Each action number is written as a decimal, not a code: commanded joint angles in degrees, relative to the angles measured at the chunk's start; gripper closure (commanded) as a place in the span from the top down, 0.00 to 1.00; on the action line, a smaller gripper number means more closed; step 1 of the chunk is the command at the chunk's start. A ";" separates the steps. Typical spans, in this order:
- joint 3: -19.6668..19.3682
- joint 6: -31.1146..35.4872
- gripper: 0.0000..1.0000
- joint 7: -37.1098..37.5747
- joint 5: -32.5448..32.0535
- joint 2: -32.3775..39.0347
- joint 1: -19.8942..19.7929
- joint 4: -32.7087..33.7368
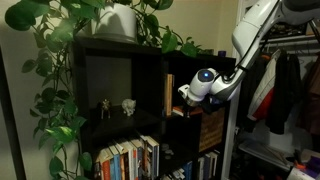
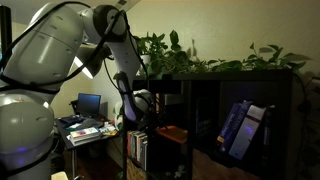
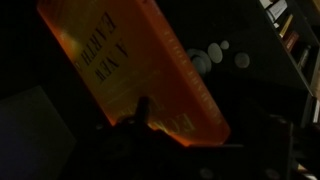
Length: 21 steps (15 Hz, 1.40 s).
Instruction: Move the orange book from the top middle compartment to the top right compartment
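Orange book (image 3: 140,70) is hanging tilted in the gripper (image 3: 143,114), whose jaws are squeezing tight on one edge, right at the mouth of the middle cubby (image 1: 185,70). Holding so little of it is risky: it may be slipping out, or getting knocked loose on the way to the right cubby (image 2: 275,100).

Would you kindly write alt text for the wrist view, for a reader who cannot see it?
A bright orange book with dark print fills the dim frame, tilted; a dark pincer finger overlaps its lower edge.
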 commanded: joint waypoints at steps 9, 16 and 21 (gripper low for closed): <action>0.05 -1.94 0.14 2.78 -5.23 -0.86 -0.04 -0.30; 1.17 -0.64 0.11 0.90 4.68 -4.64 -0.66 -2.76; 2.61 -1.33 0.09 0.42 12.96 -9.45 -0.35 -5.27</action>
